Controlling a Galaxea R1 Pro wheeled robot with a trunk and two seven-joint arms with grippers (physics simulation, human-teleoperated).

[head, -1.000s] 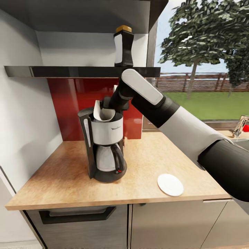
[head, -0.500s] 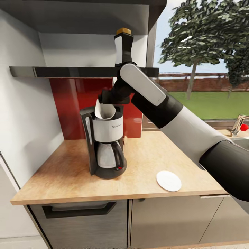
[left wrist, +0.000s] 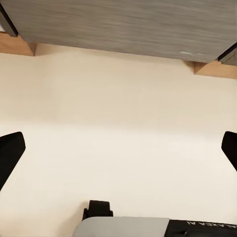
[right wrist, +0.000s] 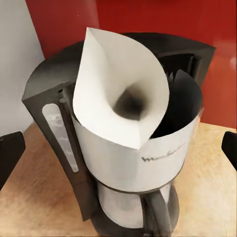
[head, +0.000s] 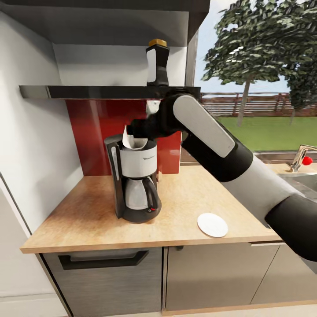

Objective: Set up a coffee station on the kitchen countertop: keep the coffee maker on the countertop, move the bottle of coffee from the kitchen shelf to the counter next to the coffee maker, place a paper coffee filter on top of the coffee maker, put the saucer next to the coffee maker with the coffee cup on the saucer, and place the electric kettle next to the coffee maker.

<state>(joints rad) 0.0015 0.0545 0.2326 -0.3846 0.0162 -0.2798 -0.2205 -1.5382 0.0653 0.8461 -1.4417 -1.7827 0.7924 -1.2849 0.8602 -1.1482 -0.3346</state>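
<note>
You are looking at the coffee maker (head: 134, 178), which is standing upright on the wooden countertop (head: 83, 224) near the red back wall (head: 94, 132). The paper filter (head: 132, 140) is sitting in the open top of the machine as a white cone, its tall edge rising above the rim. In the right wrist view, the filter (right wrist: 123, 106) is resting inside the filter basket, with its point down and its mouth open, leaning toward one side of the coffee maker (right wrist: 128, 163).

Your right arm (head: 211, 141) is reaching across from the right, and the right gripper (head: 137, 127) is hovering just above and beside the filter. Its fingers are spread wide apart: in the right wrist view, the black fingertips (right wrist: 10, 153) are showing at both edges of the frame, with the filter between them and untouched.

The bottle of coffee (head: 157, 62) is standing upright on the dark shelf (head: 88, 91) above the machine. The white saucer (head: 212, 225) is lying flat on the countertop, well apart from the coffee maker and near the front edge. A tap (head: 299, 157) is showing at the far right.

Your left gripper (left wrist: 118, 148) is pointing at the pale floor (left wrist: 118, 123) in front of a grey cabinet front (left wrist: 123, 24), with its fingers spread wide and nothing between them.
</note>
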